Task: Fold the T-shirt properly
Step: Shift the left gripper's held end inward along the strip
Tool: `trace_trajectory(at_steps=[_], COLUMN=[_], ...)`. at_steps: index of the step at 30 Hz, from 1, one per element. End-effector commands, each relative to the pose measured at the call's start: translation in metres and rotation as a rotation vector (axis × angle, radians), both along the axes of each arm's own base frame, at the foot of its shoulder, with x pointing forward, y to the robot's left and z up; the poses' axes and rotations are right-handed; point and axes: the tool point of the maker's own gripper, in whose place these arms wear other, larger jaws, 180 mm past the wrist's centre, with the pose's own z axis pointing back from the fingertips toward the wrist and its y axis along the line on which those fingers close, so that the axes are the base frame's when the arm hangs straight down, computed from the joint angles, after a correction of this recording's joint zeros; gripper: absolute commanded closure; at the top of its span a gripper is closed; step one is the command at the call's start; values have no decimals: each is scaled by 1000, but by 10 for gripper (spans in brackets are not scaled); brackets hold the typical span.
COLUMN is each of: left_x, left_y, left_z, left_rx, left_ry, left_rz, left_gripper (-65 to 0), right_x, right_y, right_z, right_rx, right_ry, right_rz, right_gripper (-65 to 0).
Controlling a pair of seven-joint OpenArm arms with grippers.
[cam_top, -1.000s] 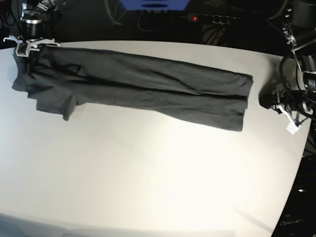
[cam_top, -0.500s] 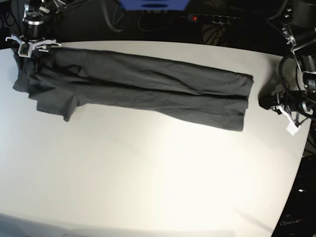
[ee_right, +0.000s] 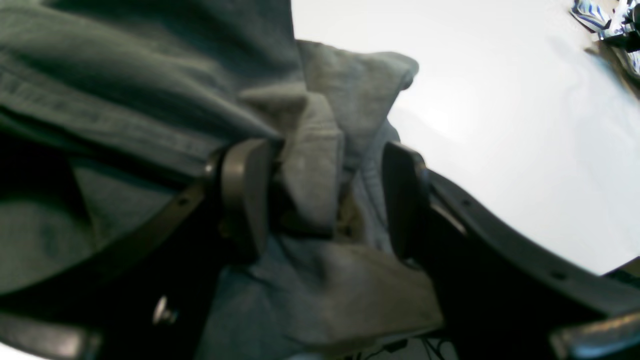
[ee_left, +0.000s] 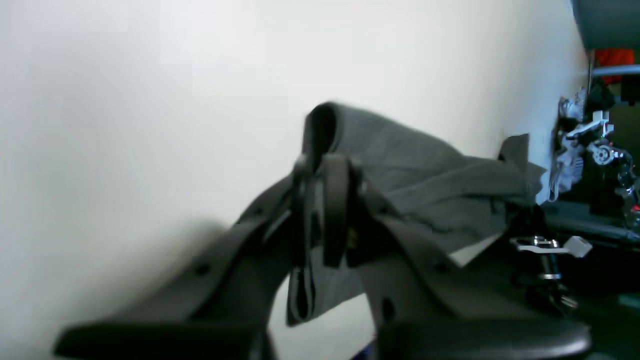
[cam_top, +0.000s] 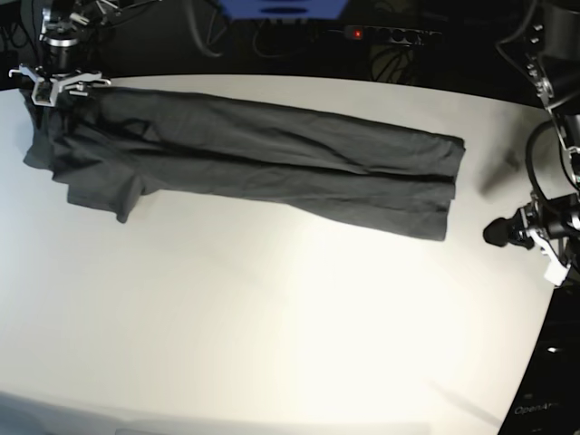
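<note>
The dark charcoal T-shirt (cam_top: 263, 159) lies folded into a long band across the white table (cam_top: 272, 317), sleeves and neck end at the far left, hem at the right. My right gripper (cam_top: 54, 83) hovers at the shirt's far left corner. In the right wrist view my right gripper (ee_right: 320, 195) is open, with a bunched fold of the T-shirt (ee_right: 310, 165) between its fingers (ee_right: 245, 200). My left gripper (cam_top: 497, 234) is off the cloth, right of the hem. In the left wrist view my left gripper (ee_left: 317, 210) is shut and empty, with the T-shirt (ee_left: 425, 170) beyond it.
A power strip (cam_top: 381, 34) with a red light, cables and a blue object (cam_top: 281, 9) lie behind the table's far edge. The table's right edge curves close to the left arm (cam_top: 544, 227).
My left gripper has moved toward the front of the table, away from the hem. My right gripper has stayed at the shirt's far left corner. The shirt has not shifted.
</note>
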Motion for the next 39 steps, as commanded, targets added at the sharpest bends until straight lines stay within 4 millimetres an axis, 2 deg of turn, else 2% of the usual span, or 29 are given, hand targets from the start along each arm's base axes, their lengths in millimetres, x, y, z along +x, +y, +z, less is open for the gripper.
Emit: trace_trajectory(at_steps=[1,4,5,9,11,17,22,27,30,34,39], left_x=[14,18,18,5,0,-9,-11,-16,-22,-20,-19], left_y=[-5,-38,-55,-119,-134,-135,-125,-115,-112,-115,-115], left_z=[19,19,16,-13,-30,-63,-68,-74,-79,-80,-81], left_rx=[16,47,55,136,193,342,399,445,456,442,438], left_ry=[-65,-81,-82,-27,17,122,146,172,189,167,156], left_rz=[-36,-148,-198,-402,-458,-509,-514,-518,-523,-507,-499], left_gripper=[-47,-41,-40,-40,-40,-40,-40,-40,-40,-40,-41], right_x=[2,2,2,2,2,1,3,18,27,37,38], right_y=[-2,-2,-2,-1,-1,-2,-2,-8,-18,-26,-56], right_z=[4,4,4,4,4,6,7,16,32,49,85], right_rx=[-11,-11,-11,-9,-9,-15,-17,-31,-77,-123,-208], right_ry=[-11,-11,-11,-11,-11,-12,-18,-57,-84,-114,-182], right_rz=[4,4,4,4,4,3,3,-2,1,-2,-97], right_gripper=[-347,-347,-347,-347,-347,-347,-347,-348,-350,-351,-353])
